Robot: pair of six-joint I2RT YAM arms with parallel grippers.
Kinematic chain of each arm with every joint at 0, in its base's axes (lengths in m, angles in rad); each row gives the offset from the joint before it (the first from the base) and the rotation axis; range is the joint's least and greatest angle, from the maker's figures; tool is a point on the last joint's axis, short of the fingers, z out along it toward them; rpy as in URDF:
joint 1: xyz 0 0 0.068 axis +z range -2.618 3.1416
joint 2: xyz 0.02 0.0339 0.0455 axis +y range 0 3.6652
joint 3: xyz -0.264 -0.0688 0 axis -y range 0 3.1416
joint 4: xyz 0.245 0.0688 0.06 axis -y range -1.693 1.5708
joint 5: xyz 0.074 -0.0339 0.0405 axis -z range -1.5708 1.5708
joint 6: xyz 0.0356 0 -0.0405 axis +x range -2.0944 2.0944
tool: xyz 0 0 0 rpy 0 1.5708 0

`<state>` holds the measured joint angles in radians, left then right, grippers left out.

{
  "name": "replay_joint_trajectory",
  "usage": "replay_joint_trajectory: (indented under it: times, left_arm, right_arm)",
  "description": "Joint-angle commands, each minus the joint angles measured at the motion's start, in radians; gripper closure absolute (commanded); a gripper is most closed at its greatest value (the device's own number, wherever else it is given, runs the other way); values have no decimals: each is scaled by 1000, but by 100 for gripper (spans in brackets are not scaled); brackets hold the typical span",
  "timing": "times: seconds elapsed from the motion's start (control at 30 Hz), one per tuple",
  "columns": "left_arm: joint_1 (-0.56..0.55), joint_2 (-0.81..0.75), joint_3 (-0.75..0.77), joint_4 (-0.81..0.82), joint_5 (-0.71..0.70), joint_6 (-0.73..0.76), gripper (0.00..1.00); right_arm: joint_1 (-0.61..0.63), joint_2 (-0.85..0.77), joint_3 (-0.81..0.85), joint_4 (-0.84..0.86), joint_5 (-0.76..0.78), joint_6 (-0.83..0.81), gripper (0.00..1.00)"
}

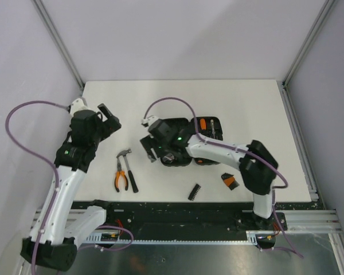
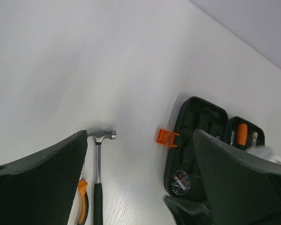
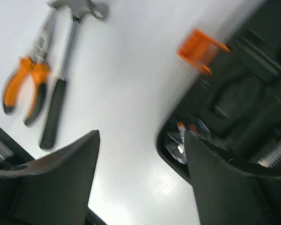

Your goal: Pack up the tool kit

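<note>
My left claw hangs spread and empty above the counter; pliers and hammer lie side by side just right of it; next, the open black case (orange latch jutting left) holds a round piece and an orange-handled tool; my right claw hovers spread over its left half; a bit strip and a small black-orange piece lie loose, farther right.

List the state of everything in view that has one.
tool kit case, open, lying flat
orange latch, unfastened
hammer, unpacked, outside the case
pliers, unpacked, beside the hammer
left hand, open, empty
right hand, open, empty
</note>
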<state>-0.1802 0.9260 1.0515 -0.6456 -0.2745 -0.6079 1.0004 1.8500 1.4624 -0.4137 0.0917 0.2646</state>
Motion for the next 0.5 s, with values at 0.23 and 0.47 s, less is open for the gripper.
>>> replay_joint_trajectory:
  times: [0.23,0.47]
  left_arm:
    - [7,-164,75,-56,-25,56,1]
    - [6,-183,79,-76,-18,59,1]
  right_arm:
    - [115,404,467,-100,10,7,57]
    - [156,458,508,-91,-30,-49,53]
